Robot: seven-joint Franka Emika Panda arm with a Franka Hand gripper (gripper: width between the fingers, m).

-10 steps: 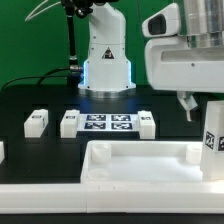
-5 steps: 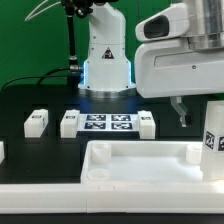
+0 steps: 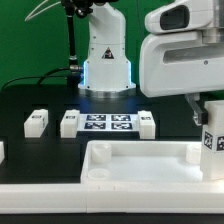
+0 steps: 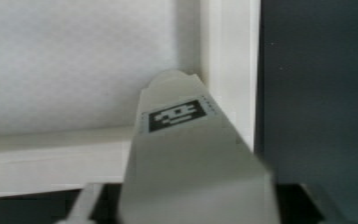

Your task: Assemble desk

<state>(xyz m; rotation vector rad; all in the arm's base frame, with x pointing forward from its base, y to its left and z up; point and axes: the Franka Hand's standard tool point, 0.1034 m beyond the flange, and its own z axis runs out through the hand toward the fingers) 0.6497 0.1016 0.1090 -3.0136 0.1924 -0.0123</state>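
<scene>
The white desk tabletop (image 3: 140, 168) with its raised rim lies at the front. One white leg (image 3: 213, 135) with a tag stands upright at its corner on the exterior view's right. My gripper (image 3: 207, 114) is over this leg. In the wrist view the leg (image 4: 190, 150) with its tag fills the space between my fingers (image 4: 92, 200), and the black finger pads show beside it. The jaws look open around the leg. The tabletop's rim (image 4: 226, 50) lies beyond. Three loose legs (image 3: 36, 121) (image 3: 70, 123) (image 3: 146, 124) lie on the black table.
The marker board (image 3: 108, 123) lies between the loose legs. The robot base (image 3: 105, 60) stands behind it. Another white part (image 3: 2, 150) shows at the exterior view's left edge. A black cable (image 3: 72, 40) hangs at the back.
My gripper turned in place and now sits over the upright leg. The leg and the tabletop have not moved.
</scene>
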